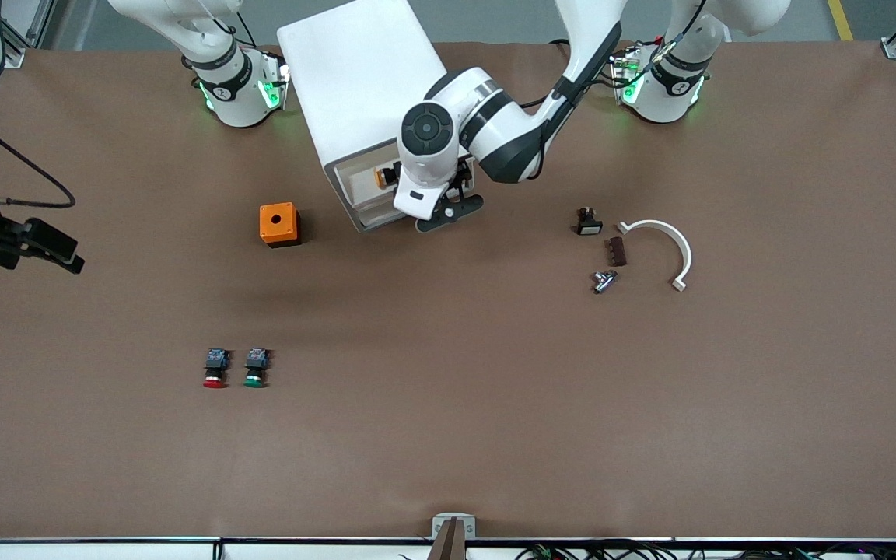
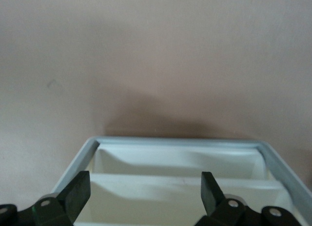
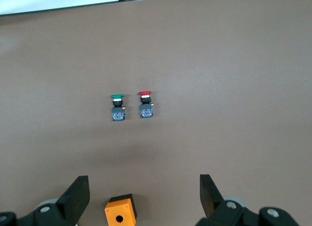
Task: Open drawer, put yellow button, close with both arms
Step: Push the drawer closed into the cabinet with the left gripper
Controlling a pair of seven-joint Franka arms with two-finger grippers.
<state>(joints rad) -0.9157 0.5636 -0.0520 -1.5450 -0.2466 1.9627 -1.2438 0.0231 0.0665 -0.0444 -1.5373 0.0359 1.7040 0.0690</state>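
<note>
Nearest the front camera, we see a red button (image 1: 215, 379) and a green button (image 1: 254, 378) side by side on the brown worktop (image 1: 448, 435), caps toward the camera.

We find the yellow button (image 1: 383, 176) lying in the drawer (image 1: 374, 223). That drawer is the top one of the white cabinet (image 1: 355, 70), and it stands open toward the camera. The left arm's wrist hides part of the button.

The left end effector (image 1: 448, 211) hangs over the drawer's front compartments, fingers (image 2: 78, 194) spread wide and holding nothing.

In the front view, an orange cube (image 1: 279, 224) with a hole sits at about nine o'clock from the drawer, and the two capped buttons at about seven.

At about three o'clock from the drawer lies a loose group: a small black part (image 1: 589, 223), a brown piece (image 1: 617, 251), a metal piece (image 1: 604, 281) and a white curved piece (image 1: 670, 237).

The right end effector (image 1: 55, 247) hovers over the worktop at the right arm's end, about nine o'clock from the cube. It is open and empty, and its arm is moving.
</note>
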